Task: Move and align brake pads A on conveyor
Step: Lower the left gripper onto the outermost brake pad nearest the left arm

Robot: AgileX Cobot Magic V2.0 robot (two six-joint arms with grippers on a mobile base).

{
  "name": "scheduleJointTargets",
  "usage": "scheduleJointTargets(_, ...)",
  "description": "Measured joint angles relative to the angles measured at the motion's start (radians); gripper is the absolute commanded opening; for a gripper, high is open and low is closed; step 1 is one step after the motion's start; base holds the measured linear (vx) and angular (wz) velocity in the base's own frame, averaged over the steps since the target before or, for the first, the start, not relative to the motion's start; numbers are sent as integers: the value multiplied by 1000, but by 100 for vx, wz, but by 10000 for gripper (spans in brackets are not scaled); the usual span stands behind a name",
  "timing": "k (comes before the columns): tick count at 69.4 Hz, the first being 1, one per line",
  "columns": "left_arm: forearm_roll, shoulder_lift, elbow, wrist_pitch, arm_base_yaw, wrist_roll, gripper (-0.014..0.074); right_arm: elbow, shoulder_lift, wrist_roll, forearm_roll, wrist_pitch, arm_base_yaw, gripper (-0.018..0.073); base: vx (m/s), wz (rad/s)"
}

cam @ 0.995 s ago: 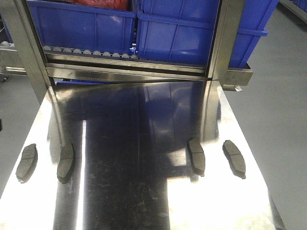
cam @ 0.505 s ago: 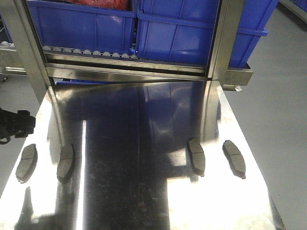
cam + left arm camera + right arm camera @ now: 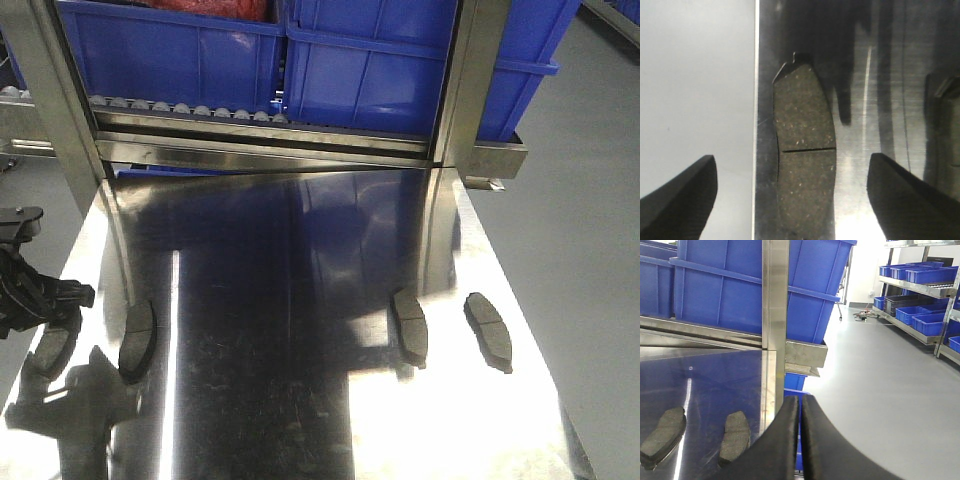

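Hovering wide open, the left claw (image 3: 792, 167) straddles one brake pad (image 3: 804, 120) lying between its fingers, unheld; the right claw (image 3: 800, 427) is closed, empty

Steel table (image 3: 300, 380), blue bins (image 3: 170, 60).

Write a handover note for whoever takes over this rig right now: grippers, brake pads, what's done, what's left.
Left gripper: open, straddling the far-left pad near the steel table's left edge, not closed on it.
Right gripper: shut, empty, clear of the pads.
Second pad lies beside the first; third pad and fourth pad lie on the right. All four are on the table.
Done: no pad is on a belt; no belt is in view.
Left: grasp, move and align all four.
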Motion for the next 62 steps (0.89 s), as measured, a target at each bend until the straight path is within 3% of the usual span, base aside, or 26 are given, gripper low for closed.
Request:
scheduleJointTargets(43, 0, 52, -1, -9, 3, 3, 571, 0, 0, 0, 0, 0, 0, -1, 0, 0)
scheduleJointTargets(62, 0, 52, -1, -19, 3, 3, 530, 0, 0, 0, 0, 0, 0, -1, 0, 0)
